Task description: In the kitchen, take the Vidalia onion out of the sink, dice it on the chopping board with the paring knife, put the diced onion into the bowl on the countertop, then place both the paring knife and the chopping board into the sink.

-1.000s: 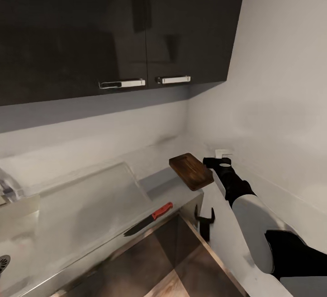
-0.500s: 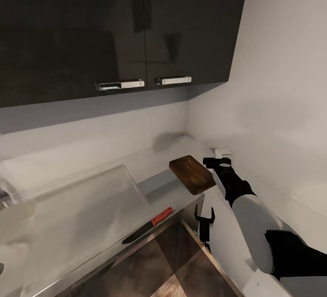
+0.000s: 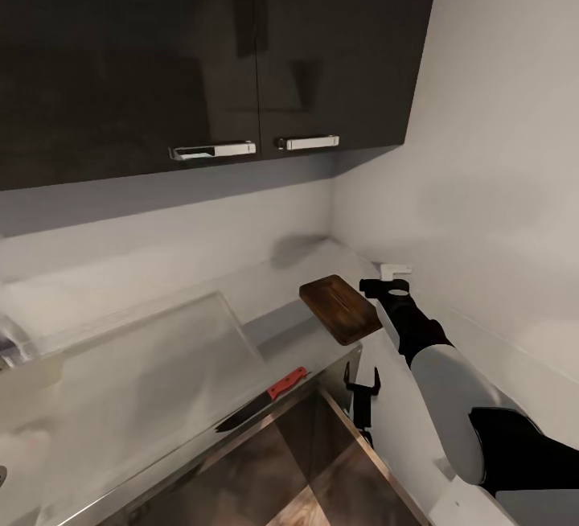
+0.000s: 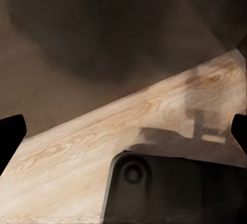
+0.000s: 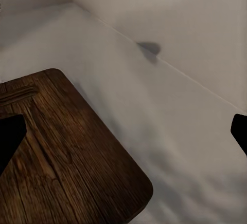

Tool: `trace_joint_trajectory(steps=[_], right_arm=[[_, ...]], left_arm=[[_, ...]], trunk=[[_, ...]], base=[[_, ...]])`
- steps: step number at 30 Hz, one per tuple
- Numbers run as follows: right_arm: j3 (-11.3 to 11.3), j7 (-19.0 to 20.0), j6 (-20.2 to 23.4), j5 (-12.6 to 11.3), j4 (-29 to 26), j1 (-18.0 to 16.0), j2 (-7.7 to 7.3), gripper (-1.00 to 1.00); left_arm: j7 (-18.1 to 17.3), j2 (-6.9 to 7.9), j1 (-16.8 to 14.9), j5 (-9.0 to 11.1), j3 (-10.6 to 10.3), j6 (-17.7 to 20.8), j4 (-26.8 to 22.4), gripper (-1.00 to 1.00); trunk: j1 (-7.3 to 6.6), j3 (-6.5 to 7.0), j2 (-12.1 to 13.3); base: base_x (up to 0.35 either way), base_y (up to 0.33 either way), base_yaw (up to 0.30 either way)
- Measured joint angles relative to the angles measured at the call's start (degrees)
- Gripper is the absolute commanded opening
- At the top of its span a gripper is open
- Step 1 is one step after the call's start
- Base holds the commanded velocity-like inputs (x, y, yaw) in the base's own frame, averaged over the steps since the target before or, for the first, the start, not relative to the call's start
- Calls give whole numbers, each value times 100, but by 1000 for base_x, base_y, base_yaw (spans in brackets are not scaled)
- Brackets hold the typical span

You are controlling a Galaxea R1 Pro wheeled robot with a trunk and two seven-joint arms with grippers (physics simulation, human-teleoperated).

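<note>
The brown wooden board (image 3: 340,308) with rounded corners lies near the grey table's (image 3: 277,277) far corner. The red-handled knife (image 3: 261,402) lies at the front edge. Both hands, right (image 5: 123,131) and left (image 4: 123,136), are spread wide, holding nothing.

Glossy black cabinets (image 3: 201,51) with chrome handles (image 3: 307,141) are hung above pale walls (image 3: 498,148); light wood floor (image 4: 103,147) is seen below.

Chopping board (image 3: 340,308) on the counter (image 3: 277,278) near the corner, paring knife (image 3: 262,401) at the counter's front edge left of the board, drainboard (image 3: 137,357) further left, upper cabinets (image 3: 201,51) overhead, right pincer (image 3: 384,285) just beside the board's right
</note>
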Motion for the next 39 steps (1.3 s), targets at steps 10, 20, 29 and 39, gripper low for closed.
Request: trace_joint_trajectory(steps=[10,20,29,39], right_arm=[[-4,3,-1,0,1,0,0,100],[-4,5,-1,0,1,0,0,100],[-2,0,-1,0,1,0,0,100],[-4,3,-1,0,1,0,0,100]], left_arm=[[-67,28,2,8,-521,4107,-1371,100],[-67,31,1,23,-591,5096,-1679,100],[-67,121,1,42,-601,5891,-2208,100],[-77,125,1,49,-553,5957,-1632,100]], trunk=[[0,0,0],[0,0,0],[0,0,0],[0,0,0]], base=[[0,0,0],[0,0,0],[0,0,0],[0,0,0]])
